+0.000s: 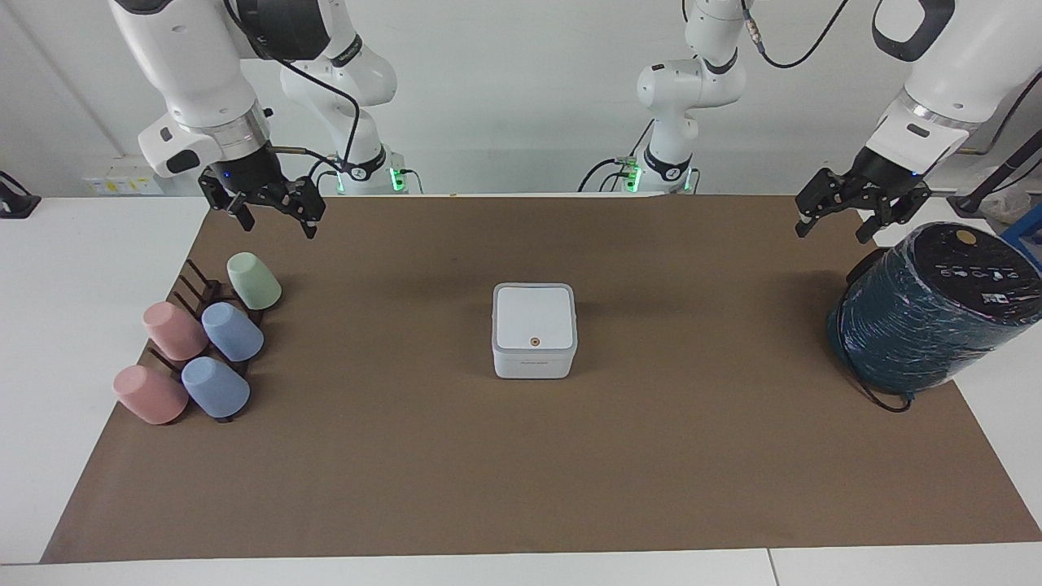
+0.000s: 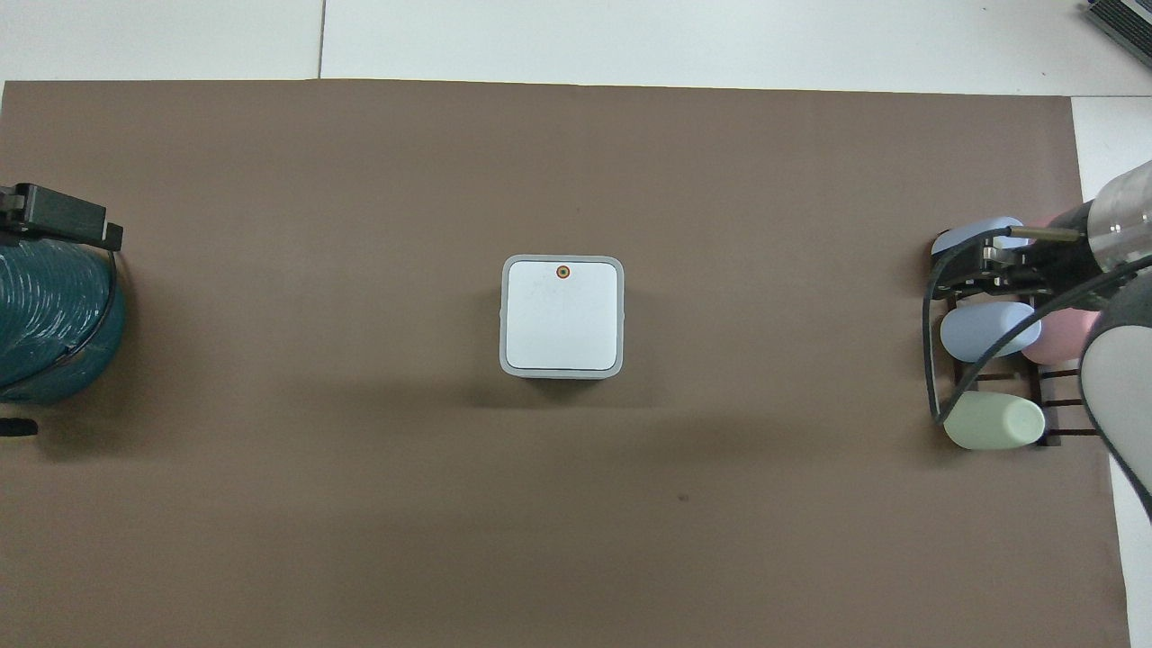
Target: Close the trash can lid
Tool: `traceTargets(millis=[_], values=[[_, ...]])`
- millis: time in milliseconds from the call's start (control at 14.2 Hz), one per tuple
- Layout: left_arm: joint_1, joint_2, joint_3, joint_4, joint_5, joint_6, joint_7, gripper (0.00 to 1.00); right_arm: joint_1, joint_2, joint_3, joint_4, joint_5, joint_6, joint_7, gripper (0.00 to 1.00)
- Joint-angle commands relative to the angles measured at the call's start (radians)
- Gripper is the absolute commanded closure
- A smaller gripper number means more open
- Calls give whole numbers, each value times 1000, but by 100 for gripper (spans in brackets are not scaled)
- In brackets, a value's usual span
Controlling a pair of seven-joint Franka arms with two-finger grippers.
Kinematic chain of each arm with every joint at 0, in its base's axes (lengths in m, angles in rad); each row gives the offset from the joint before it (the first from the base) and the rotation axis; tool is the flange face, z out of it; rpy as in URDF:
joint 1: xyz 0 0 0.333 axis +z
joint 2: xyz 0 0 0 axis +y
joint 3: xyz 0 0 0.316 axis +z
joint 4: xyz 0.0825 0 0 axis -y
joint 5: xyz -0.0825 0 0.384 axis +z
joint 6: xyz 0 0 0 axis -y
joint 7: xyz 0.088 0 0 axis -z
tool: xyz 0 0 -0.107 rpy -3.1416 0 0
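The trash can point(image 1: 533, 366) is a small white square bin with a grey rim, in the middle of the brown mat; it also shows in the overhead view point(image 2: 504, 317). Its lid point(image 1: 533, 313) lies flat and level on the rim, orange dot up, and shows the same way in the overhead view point(image 2: 562, 315). My left gripper point(image 1: 834, 233) hangs open and empty in the air, beside the teal cylinder, well away from the can. My right gripper point(image 1: 277, 226) is open and empty above the cup rack, also well away from the can.
A large dark teal wrapped cylinder point(image 1: 928, 313) stands at the left arm's end of the mat. A dark rack with several pastel cups point(image 1: 203, 350) lies at the right arm's end. The brown mat point(image 1: 521, 472) covers most of the table.
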State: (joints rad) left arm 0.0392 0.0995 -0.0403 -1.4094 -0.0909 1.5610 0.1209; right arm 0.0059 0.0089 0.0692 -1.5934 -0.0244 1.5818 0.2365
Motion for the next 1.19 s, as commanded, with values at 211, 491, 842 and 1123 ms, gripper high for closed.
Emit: traceTargets(millis=[211,491,842,1123], values=[[-19,-29,-7,-29,134,8,16,0,-14,-10,7,-14,6,9,-23,0],[-18,-35,-10,-39,134,22,14,0,-14,-10,7,-14,6,9,-23,0],[-19,-64,-10,-92,134,5,-13,0,-14,-10,7,-14,6,9,-23,0],[-24,-73,-10,-109,132,10,-38,0,-14,-10,7,-14,6,9,-23,0]])
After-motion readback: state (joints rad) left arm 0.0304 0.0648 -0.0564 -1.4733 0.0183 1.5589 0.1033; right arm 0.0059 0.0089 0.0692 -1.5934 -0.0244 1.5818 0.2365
